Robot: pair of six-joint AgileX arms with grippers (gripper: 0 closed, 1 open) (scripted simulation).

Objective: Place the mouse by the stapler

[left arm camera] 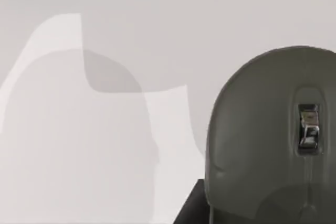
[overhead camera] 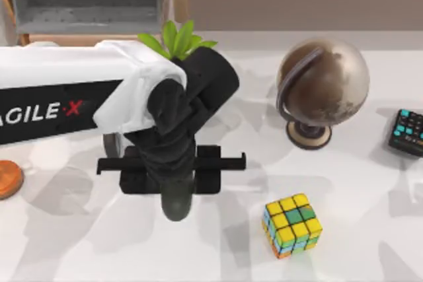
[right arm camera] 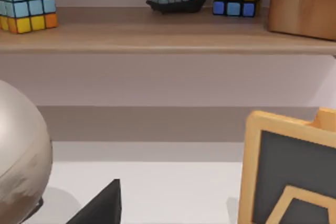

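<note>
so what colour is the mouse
Dark grey with a silver scroll wheel; the mouse shows best in the left wrist view.

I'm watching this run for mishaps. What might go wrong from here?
The left gripper is holding the mouse, whose smooth, rounded shell might slip in a grasp. The colourful cube sits nearby, toward the table's right, so a low carry that way may knock it.

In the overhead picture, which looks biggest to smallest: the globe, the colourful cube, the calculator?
1. The globe, clearly largest.
2. The colourful cube.
3. The calculator, though the picture's right edge cuts it off, so its full size is unsure.
</note>
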